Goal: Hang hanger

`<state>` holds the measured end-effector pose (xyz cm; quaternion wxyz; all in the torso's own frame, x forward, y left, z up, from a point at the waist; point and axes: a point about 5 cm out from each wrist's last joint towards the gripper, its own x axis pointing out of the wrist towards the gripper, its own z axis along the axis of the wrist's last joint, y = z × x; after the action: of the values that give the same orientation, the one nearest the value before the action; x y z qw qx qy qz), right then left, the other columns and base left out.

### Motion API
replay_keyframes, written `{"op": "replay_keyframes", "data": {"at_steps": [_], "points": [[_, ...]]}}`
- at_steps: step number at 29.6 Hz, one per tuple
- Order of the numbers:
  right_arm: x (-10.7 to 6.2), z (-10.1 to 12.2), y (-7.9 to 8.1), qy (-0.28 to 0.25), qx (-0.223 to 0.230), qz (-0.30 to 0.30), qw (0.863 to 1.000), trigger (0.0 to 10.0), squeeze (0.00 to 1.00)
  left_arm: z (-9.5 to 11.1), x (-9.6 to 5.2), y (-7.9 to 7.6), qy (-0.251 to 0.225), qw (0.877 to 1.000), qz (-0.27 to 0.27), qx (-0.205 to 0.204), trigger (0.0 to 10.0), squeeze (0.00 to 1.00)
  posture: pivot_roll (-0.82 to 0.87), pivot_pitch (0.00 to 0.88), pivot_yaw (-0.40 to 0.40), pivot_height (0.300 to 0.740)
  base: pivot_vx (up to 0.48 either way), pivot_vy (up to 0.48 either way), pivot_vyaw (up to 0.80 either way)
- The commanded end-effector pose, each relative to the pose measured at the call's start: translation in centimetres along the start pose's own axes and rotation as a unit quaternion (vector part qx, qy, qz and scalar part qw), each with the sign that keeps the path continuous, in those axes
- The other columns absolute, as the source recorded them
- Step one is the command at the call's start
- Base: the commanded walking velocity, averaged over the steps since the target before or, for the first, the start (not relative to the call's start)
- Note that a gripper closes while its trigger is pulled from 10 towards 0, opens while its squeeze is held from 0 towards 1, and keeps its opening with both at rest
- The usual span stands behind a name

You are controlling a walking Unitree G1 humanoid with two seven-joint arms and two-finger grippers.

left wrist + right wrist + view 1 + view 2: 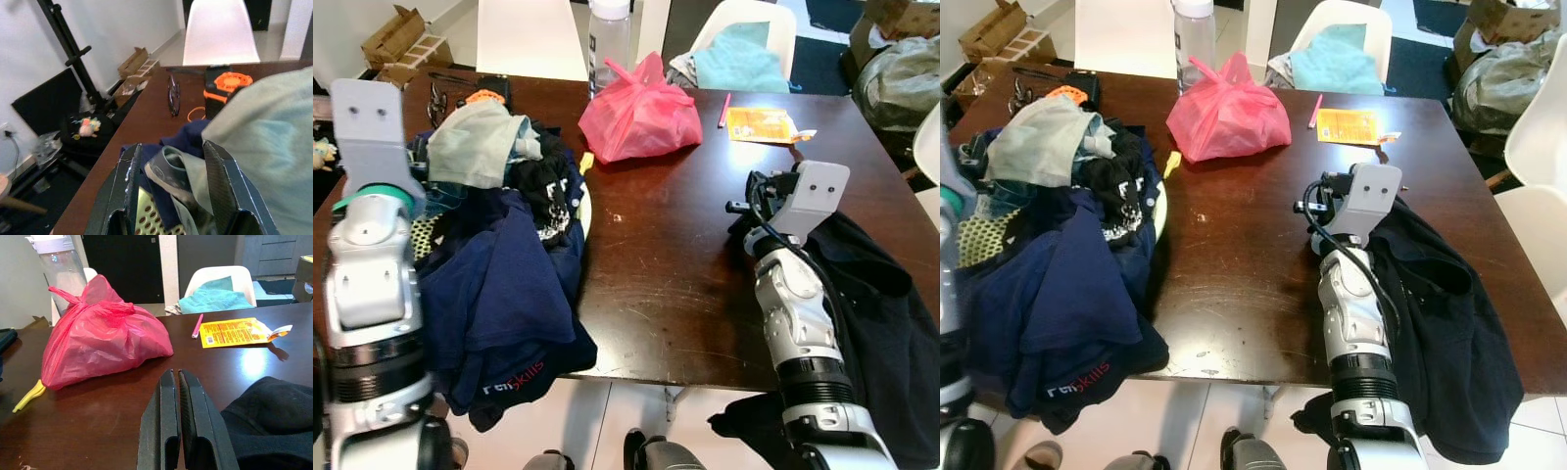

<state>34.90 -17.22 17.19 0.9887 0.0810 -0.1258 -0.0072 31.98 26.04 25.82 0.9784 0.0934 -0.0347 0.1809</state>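
Note:
My left gripper [168,156] is open, both fingers spread over a heap of clothes [499,255] on the left of the dark wooden table [675,264]. A pale green garment [475,142] tops the heap, with navy pieces below. A yellow plastic piece [586,162] pokes out between the heap and a pink bag [641,113]; I cannot tell whether it belongs to a hanger. My right gripper [174,377] is shut with nothing in it, low over the table and pointing to the right of the pink bag. A black garment [881,294] lies beside its arm at the table's right edge.
A clear water bottle [609,39] stands behind the pink bag. An orange packet [759,124] and a pink pen [724,110] lie at the back right. Glasses [172,93] and an orange-and-black device [225,85] sit behind the heap. White chairs [529,34] line the far side.

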Motion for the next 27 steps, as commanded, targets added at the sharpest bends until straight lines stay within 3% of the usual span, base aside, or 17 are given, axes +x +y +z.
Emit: {"op": "replay_keyframes", "data": {"at_steps": [1, 2, 3, 4, 5, 6, 7, 8, 9, 10, 13, 19, 21, 27], "points": [[-0.1, -0.3, -0.3, 0.005, -0.001, -0.004, 1.0, 10.0, 0.0, -0.5, 0.3, 0.2, 0.023, 0.998, -0.001, -0.053, 10.0, 0.0, 0.06, 0.073, -0.009, 0.74, 0.0, 0.0, 0.0], [-0.1, -0.3, -0.3, 0.005, -0.001, -0.004, 1.0, 10.0, 0.0, -0.5, 0.3, 0.2, 0.023, 0.998, -0.001, -0.053, 10.0, 0.0, 0.06, 0.073, -0.009, 0.74, 0.0, 0.0, 0.0], [-0.1, -0.3, -0.3, 0.006, 0.0, -0.004, 1.0, 10.0, 0.0, -0.8, 0.4, 0.9, 0.04, 0.992, 0.047, -0.106, 10.0, 0.0, 0.06, 0.076, -0.012, 0.74, 0.0, 0.0, 0.0], [-0.1, -0.3, -0.3, 0.006, 0.0, -0.004, 1.0, 10.0, 0.0, -0.8, 0.4, 0.9, 0.04, 0.992, 0.047, -0.106, 10.0, 0.0, 0.06, 0.076, -0.012, 0.74, 0.0, 0.0, 0.0], [-0.2, -0.3, -0.3, 0.006, 0.0, -0.004, 1.0, 10.0, 0.0, -1.2, 0.4, 1.3, 0.055, 0.985, 0.08, -0.141, 10.0, 0.0, 0.06, 0.076, -0.012, 0.74, 0.0, 0.0, 0.0], [-0.2, -0.4, -0.2, 0.007, 0.0, -0.003, 1.0, 10.0, 0.0, -1.5, 0.2, 1.1, 0.082, 0.972, 0.095, -0.201, 10.0, 0.0, 0.06, 0.078, -0.017, 0.74, 0.0, 0.0, 0.0], [-0.2, -0.4, -0.2, 0.007, 0.0, -0.003, 1.0, 10.0, 0.0, -1.5, 0.2, 1.1, 0.082, 0.972, 0.095, -0.201, 10.0, 0.0, 0.06, 0.078, -0.017, 0.74, 0.0, 0.0, 0.0], [-0.2, -0.4, -0.2, 0.007, -0.001, -0.003, 1.0, 10.0, 0.0, -1.8, 0.0, 0.7, 0.102, 0.959, 0.101, -0.244, 10.0, 0.0, 0.06, 0.078, -0.017, 0.74, 0.0, 0.0, 0.0], [-0.2, -0.4, -0.2, 0.007, -0.001, -0.003, 1.0, 10.0, 0.0, -1.8, 0.0, 0.7, 0.102, 0.959, 0.101, -0.244, 10.0, 0.0, 0.06, 0.078, -0.017, 0.74, 0.0, 0.0, 0.0], [-0.2, -0.3, -0.2, 0.008, -0.001, -0.002, 1.0, 10.0, 0.0, -2.1, -0.2, 0.4, 0.118, 0.95, 0.106, -0.268, 10.0, 0.0, 0.06, 0.08, -0.016, 0.74, 0.0, 0.0, 0.0], [-0.1, -0.3, -0.3, 0.007, -0.002, -0.002, 1.0, 10.0, 0.0, -2.5, -0.5, 0.2, 0.129, 0.947, 0.114, -0.273, 10.0, 0.0, 0.06, 0.082, -0.016, 0.74, 0.0, 0.0, 0.0], [-0.1, -0.3, -0.2, 0.008, -0.001, 0.0, 1.0, 10.0, 0.0, -4.2, 0.1, 0.9, 0.154, 0.933, 0.099, -0.31, 10.0, 0.0, 0.06, 0.087, -0.022, 0.74, 0.0, 0.0, 0.0], [-0.1, -0.3, -0.1, 0.009, -0.001, 0.001, 1.0, 10.0, 0.0, -4.4, 0.7, 1.1, 0.164, 0.919, 0.081, -0.348, 10.0, 0.0, 0.06, 0.088, -0.022, 0.74, 0.0, 0.0, 0.0], [-0.1, -0.1, -0.3, 0.007, -0.002, 0.001, 1.0, 10.0, 0.0, -4.5, 0.8, 0.4, 0.195, 0.898, 0.034, -0.393, 10.0, 0.0, 0.05, 0.089, -0.023, 0.74, 0.0, 0.0, 0.0]]}}
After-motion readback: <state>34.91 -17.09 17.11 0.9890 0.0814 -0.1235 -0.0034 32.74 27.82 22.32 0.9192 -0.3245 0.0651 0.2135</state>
